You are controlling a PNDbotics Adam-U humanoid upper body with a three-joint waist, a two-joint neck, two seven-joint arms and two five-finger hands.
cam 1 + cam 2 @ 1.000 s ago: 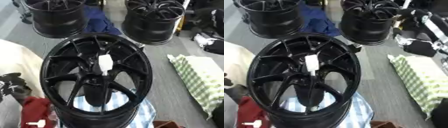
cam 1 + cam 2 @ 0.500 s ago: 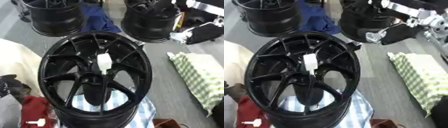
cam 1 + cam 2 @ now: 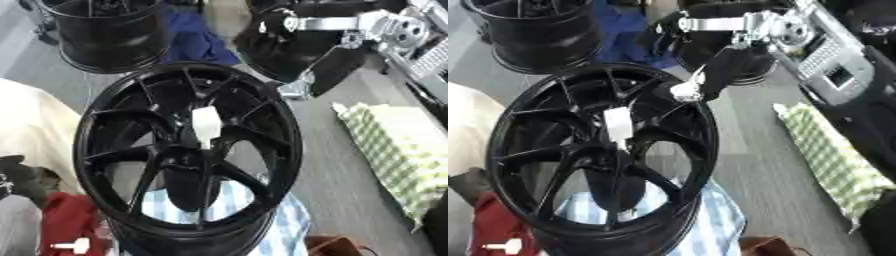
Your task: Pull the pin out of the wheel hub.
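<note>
Reaching in from the upper right of the frame, the right hand point(image 3: 710, 75) is hanging above the wheel's point(image 3: 188, 150) upper right rim, its fingers blurred so I cannot tell whether they are curled. Well below and left of it, the white pin point(image 3: 206, 125) is standing in the hub at the wheel's centre.

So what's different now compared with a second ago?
The robot's right hand has swung in from the upper right and now hangs over the far rim of the wheel hub, not yet touching the white pin. Hub and pin have stayed put. The left hand is still out of view.
</note>
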